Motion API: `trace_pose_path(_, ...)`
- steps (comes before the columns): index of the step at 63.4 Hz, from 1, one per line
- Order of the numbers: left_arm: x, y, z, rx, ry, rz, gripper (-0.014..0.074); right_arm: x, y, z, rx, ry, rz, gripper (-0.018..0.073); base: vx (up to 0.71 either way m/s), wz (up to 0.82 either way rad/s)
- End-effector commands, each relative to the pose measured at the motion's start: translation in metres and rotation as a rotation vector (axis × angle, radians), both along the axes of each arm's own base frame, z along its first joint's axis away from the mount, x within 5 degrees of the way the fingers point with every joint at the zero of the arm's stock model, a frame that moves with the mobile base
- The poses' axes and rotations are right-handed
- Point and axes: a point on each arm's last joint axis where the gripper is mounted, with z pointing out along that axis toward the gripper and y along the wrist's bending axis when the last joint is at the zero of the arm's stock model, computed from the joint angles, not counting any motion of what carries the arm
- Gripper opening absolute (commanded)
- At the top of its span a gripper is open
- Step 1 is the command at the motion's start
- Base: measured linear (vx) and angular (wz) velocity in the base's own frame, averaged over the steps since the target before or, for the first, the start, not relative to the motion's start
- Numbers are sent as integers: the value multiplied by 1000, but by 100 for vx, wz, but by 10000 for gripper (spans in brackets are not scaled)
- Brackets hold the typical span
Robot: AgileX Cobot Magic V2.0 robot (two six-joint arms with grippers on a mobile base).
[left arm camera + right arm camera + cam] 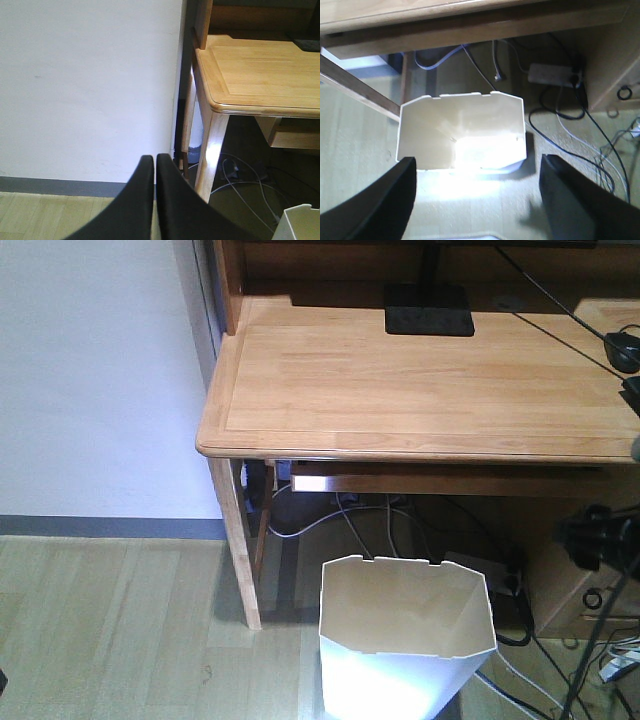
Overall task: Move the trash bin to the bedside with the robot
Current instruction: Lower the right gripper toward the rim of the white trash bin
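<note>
The white trash bin [405, 640] stands on the floor under the front edge of the light wooden desk [420, 380], its cream inside showing. In the right wrist view the bin [462, 130] lies just ahead of and below my right gripper [477, 160]. That gripper is open wide, with one black finger [395, 195] on each side, touching nothing. My left gripper [155, 165] is shut and empty, pointing at the white wall left of the desk leg. A corner of the bin [300, 222] shows at the lower right of the left wrist view. The bed is out of view.
A desk leg [238, 550] stands left of the bin. A white power strip [552, 74] and several loose cables [585, 135] lie on the floor behind and right of the bin. A black monitor base [430, 318] sits on the desk. The white wall [100, 380] is at left.
</note>
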Motion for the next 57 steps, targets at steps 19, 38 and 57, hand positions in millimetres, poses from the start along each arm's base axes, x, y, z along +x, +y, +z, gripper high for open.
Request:
trace_pose_path(19, 3, 0, 4, -6, -52, -2, -6, 74, -46, -23, 95, 199, -6, 501, 0, 0)
trace_pose_path(38, 3, 0, 4, -6, -52, -2, -6, 101, -63, -106, 64, 327, 23, 501, 0, 0)
trace_pose_path(57, 3, 0, 4, -6, -52, -2, -6, 124, -69, -179, -39, 382, 63, 501, 0, 0)
